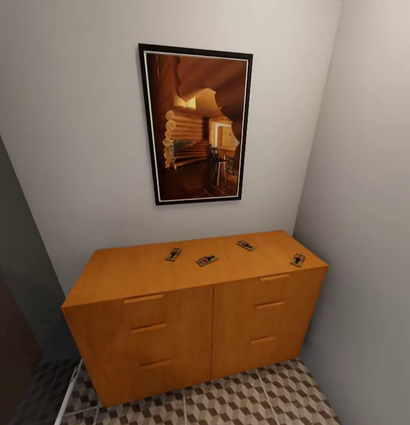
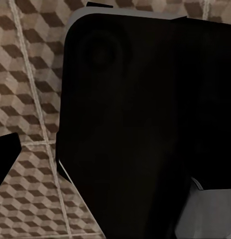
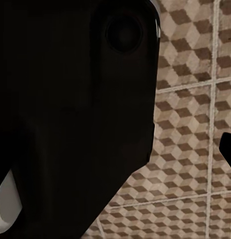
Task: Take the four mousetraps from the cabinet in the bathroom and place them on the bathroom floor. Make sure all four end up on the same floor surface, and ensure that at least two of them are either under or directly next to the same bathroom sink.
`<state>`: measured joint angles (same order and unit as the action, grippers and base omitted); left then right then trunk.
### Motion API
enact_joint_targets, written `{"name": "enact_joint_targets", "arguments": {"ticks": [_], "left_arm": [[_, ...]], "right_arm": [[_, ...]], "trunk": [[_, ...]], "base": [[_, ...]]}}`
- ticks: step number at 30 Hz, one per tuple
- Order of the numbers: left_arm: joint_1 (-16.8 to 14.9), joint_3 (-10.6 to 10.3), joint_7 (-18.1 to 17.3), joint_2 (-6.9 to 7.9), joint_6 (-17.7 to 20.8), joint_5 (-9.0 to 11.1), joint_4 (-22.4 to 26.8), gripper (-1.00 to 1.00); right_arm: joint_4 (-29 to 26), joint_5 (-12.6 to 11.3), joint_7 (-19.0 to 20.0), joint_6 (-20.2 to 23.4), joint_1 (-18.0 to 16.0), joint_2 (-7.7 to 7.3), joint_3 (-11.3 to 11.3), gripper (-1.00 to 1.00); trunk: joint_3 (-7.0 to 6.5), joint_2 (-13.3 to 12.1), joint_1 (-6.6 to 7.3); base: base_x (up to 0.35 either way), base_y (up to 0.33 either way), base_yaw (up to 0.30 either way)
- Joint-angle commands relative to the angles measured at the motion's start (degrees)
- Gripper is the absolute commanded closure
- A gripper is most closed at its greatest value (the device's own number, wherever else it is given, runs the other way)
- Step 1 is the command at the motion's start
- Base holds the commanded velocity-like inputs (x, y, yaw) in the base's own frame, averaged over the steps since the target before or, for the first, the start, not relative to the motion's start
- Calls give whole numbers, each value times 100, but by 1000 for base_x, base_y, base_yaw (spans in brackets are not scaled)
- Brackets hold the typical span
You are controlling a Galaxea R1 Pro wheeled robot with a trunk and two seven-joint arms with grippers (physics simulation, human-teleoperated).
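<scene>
The orange-brown cabinet (image 1: pixel 187 330) stands against the wall in the head view, its drawers shut. Several mousetraps lie flat on its top: the leftmost mousetrap (image 1: pixel 173 254), a second mousetrap (image 1: pixel 206 260) beside it, a third mousetrap (image 1: pixel 246 245) further back, and the last mousetrap (image 1: pixel 298 260) near the right edge. The cube-patterned bathroom floor (image 1: pixel 246 401) runs in front of the cabinet. One dark fingertip (image 2: pixel 5 159) of my left gripper and one fingertip (image 3: pixel 229 149) of my right gripper hang over floor tiles (image 2: pixel 30 74). The sink is out of view.
A framed picture (image 1: pixel 196 124) hangs above the cabinet. A wall (image 1: pixel 370 206) closes the right side next to the cabinet. A dark shape (image 1: pixel 10 330) stands at the left. Black parts of my own body (image 2: pixel 135 124) (image 3: pixel 70 99) block much of both wrist views.
</scene>
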<state>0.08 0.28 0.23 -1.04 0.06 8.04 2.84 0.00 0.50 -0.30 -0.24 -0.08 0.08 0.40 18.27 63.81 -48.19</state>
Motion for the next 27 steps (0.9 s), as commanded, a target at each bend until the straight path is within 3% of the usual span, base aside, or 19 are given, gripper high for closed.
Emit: {"name": "enact_joint_targets", "arguments": {"ticks": [1, 27], "left_arm": [[1, -1, 3, -1, 1, 48, 8, -100], [1, 7, 3, -1, 31, 48, 115, -100]], "right_arm": [[0, 6, -2, -3, -1, 0, 4, -100], [0, 3, -5, -3, -1, 0, 4, -100]], "trunk": [[-14, -39, 22], [-481, -1081, 593]], "base": [[0, 0, 0], [0, 0, 0]]}}
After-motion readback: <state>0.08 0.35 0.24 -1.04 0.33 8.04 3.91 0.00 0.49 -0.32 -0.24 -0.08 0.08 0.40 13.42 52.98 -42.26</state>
